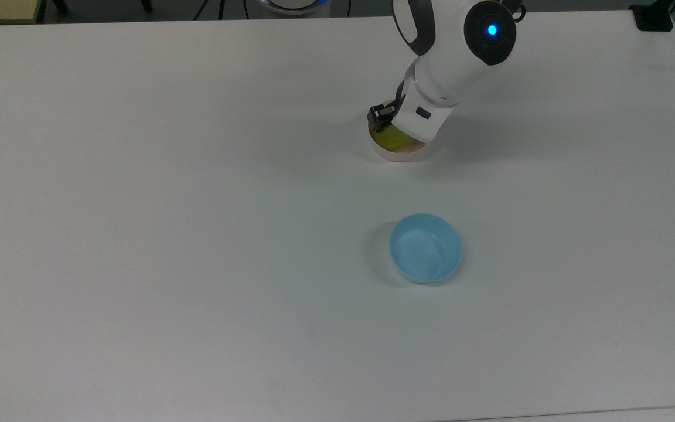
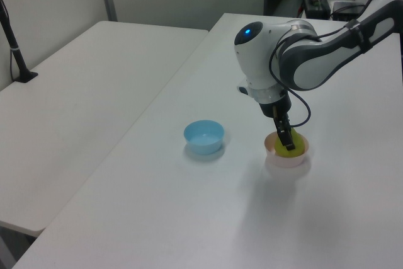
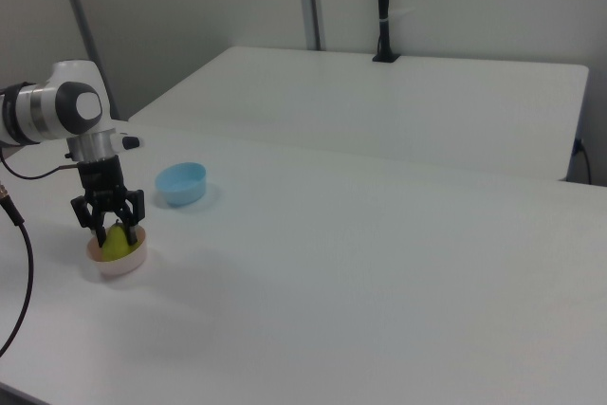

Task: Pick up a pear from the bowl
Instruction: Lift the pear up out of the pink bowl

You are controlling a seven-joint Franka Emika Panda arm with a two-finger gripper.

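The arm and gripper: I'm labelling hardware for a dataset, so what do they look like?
The arm has glossy white rounded shells with dark grey joint sections. A round dark cap on the wrist bears a glowing blue light. A thin black cable loops beside the wrist. The gripper is black, with two slim fingers.

White table (image 3: 379, 272), foreground, bearing two small bowls near the right view's left edge. Pale pink bowl (image 3: 120, 261): holds a yellow-green pear (image 3: 116, 245), upright. Gripper (image 3: 113, 226): black, lowered over the pink bowl, fingers spread to either side of the pear's top. Light blue bowl (image 3: 181, 184): stands apart, farther back. Second white table (image 3: 398, 101) behind, with a black post (image 3: 381, 5).
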